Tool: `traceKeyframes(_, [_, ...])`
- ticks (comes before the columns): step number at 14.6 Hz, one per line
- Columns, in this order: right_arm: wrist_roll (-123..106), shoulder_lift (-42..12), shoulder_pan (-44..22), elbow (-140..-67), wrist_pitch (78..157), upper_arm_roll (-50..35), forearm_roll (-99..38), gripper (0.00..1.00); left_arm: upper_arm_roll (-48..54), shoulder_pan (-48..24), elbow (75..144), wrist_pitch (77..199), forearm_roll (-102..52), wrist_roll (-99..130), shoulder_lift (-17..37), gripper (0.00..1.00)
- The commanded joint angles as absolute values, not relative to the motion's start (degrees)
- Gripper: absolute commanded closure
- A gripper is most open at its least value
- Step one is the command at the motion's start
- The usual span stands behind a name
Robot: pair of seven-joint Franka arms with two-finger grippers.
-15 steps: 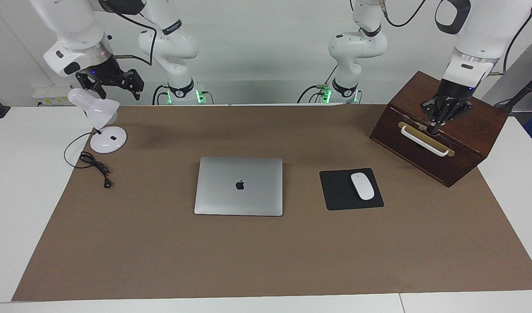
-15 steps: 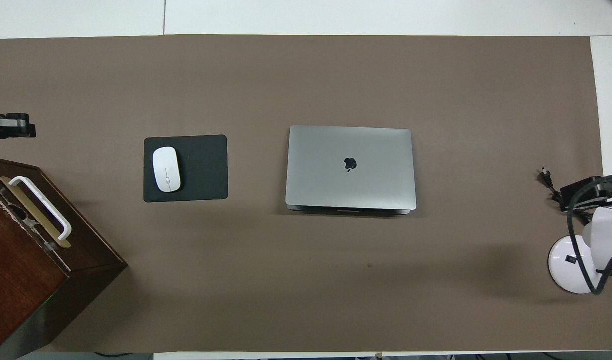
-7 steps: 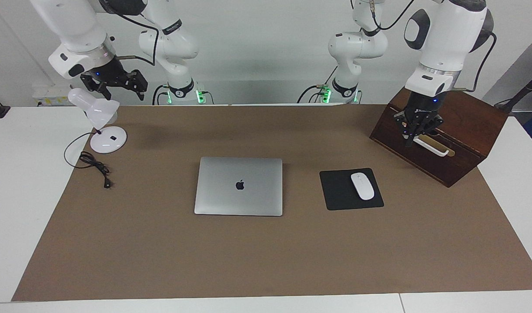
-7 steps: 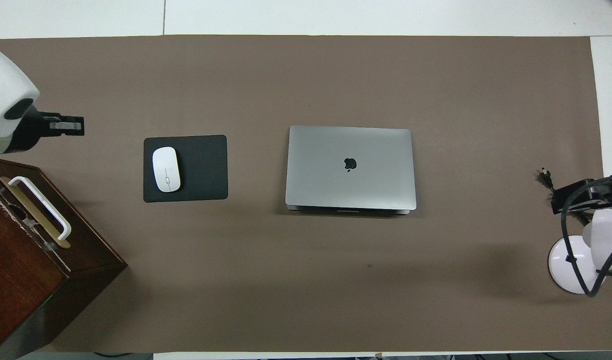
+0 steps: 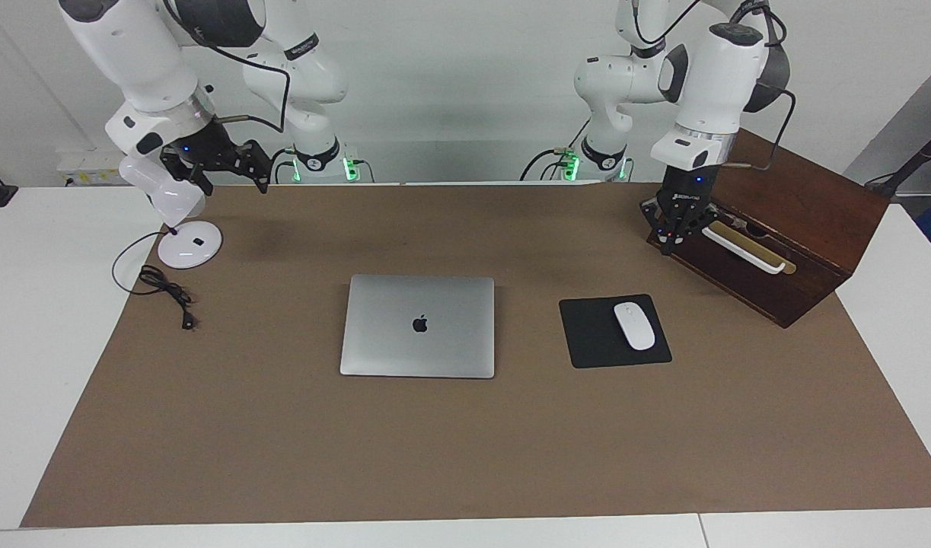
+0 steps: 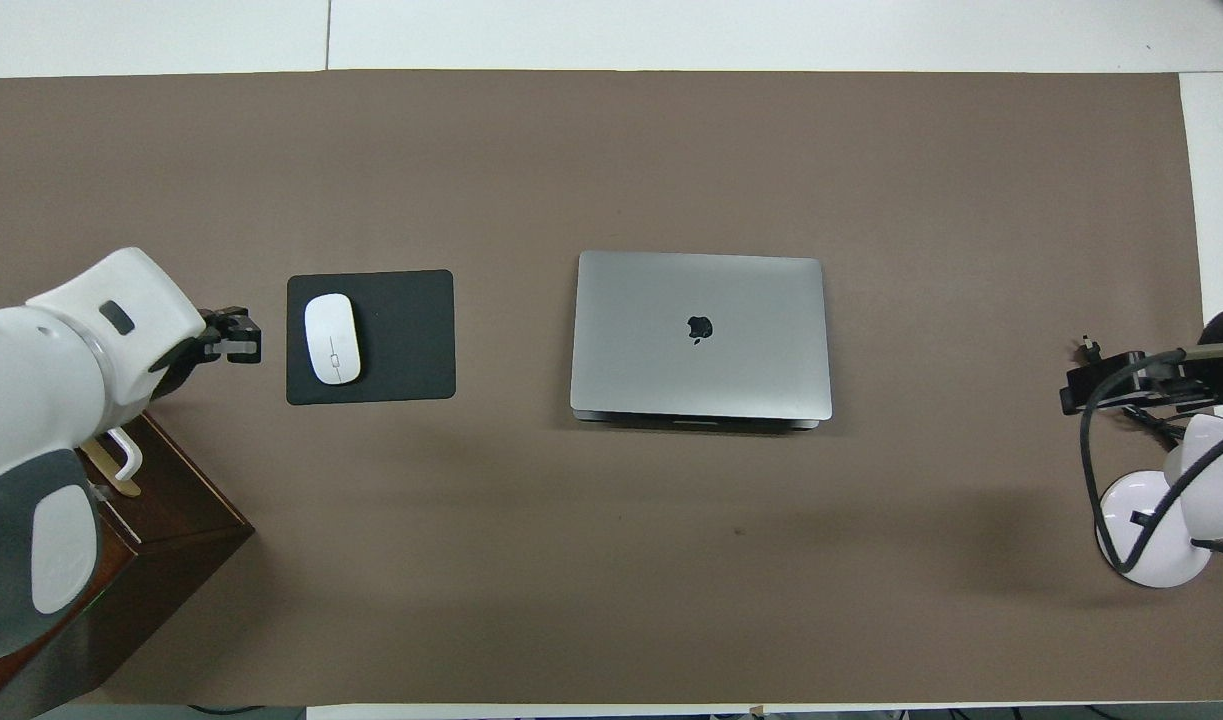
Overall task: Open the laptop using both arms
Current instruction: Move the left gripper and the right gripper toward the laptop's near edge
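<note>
Well apart, both tools (image 5: 671,245) (image 5: 225,169) flank closed laptop (image 5: 418,326).

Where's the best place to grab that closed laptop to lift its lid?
Probably the lid's edge nearer the robots: the laptop lies shut and flat, and a notch in the base shows under that edge. Come in low from the robots' side, hooking a pincer finger under the lip.
</note>
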State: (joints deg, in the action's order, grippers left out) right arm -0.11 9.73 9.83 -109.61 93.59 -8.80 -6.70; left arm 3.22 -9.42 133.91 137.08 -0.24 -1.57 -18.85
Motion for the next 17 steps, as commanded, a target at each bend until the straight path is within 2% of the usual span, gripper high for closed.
traceKeyframes(1, [3.1,13.1,8.4,-117.3,100.6,-8.9,-11.0,0.0,2.5,-11.9,144.1,145.1,0.0,-1.4,-24.8,1.0])
traceKeyframes(3, [4.7,14.1,6.5,-121.5,106.1,-8.9,-13.7,0.0,2.5,-13.4,146.0,146.5,0.0,-1.1,-25.1,1.0])
traceKeyframes(9, [13.8,18.7,0.4,-134.3,120.0,-8.9,-22.5,0.0,2.5,-19.7,154.8,162.7,0.0,-1.0,-23.7,1.0])
traceKeyframes(13, [19.6,20.8,-0.2,-138.3,123.7,-9.0,-29.2,0.0,2.5,-24.4,157.6,173.6,0.0,-0.9,-18.7,1.0])
traceKeyframes(17, [25.4,23.3,-4.5,-144.6,132.8,-9.1,-35.9,0.0,2.5,-30.2,158.0,184.8,0.0,2.9,-10.8,1.0])
